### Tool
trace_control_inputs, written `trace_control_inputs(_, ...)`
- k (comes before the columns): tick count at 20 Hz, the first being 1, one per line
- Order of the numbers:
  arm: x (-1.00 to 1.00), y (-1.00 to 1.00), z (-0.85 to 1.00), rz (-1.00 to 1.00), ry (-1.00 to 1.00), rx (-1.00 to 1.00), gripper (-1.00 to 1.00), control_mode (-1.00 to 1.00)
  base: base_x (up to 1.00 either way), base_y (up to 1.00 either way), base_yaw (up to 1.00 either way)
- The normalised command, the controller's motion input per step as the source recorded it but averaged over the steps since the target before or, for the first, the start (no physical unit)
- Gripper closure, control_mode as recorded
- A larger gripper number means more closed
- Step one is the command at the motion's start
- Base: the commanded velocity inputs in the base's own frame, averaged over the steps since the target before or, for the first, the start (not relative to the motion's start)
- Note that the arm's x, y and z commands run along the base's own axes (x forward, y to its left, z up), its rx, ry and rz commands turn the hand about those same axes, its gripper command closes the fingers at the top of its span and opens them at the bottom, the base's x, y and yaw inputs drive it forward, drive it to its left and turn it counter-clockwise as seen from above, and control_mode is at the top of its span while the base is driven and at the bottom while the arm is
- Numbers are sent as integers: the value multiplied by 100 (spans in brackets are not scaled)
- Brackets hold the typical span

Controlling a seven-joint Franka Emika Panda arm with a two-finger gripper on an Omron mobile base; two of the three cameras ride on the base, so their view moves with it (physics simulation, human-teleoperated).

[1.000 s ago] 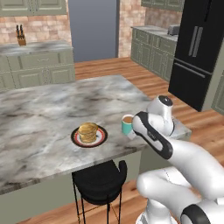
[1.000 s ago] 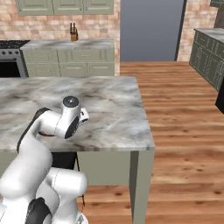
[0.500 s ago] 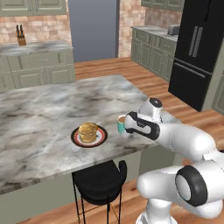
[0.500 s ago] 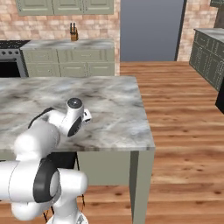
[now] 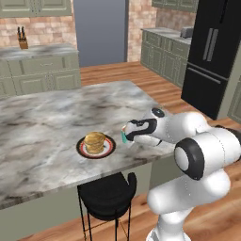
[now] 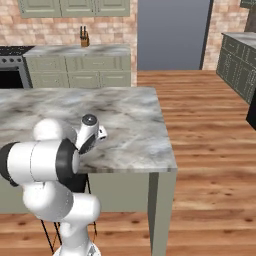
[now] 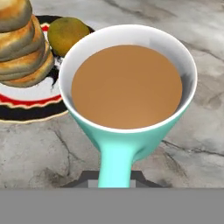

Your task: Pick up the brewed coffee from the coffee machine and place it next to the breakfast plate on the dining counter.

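Between the jaws, mug (image 7: 127, 87) handle.

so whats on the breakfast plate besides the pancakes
On the breakfast plate, a small round yellow-orange fruit sits beside the pancake stack. The mug and pancakes hide part of the plate, so anything else cannot be seen.

The mug (image 7: 127, 100) is teal-green outside and white inside its rim, filled with light brown coffee (image 7: 127, 85). At its 10 o'clock in the hand view, the plate (image 7: 26, 103) shows a white centre, a red ring and a black edge, under golden-brown pancakes (image 7: 19, 41) and an olive-yellow round fruit (image 7: 68, 33). The table (image 5: 42, 117) is grey-white marble with dark veins; the stool (image 5: 108, 195) is black.
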Motion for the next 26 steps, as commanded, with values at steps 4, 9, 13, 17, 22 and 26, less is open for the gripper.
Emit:
trace_control_inputs(4,49,0,-41,0,1,0,100,-100,0,0,0)
trace_control_inputs(9,47,0,-33,0,1,0,100,-100,0,0,0)
trace_control_inputs(13,43,1,-32,0,3,0,100,-100,0,0,0)
trace_control_inputs(17,38,5,-25,0,1,0,100,-100,0,0,0)
trace_control_inputs(22,7,39,-7,0,0,-4,-100,-100,0,0,0)
trace_control_inputs(26,-27,63,0,0,0,-12,-100,-100,0,0,0)
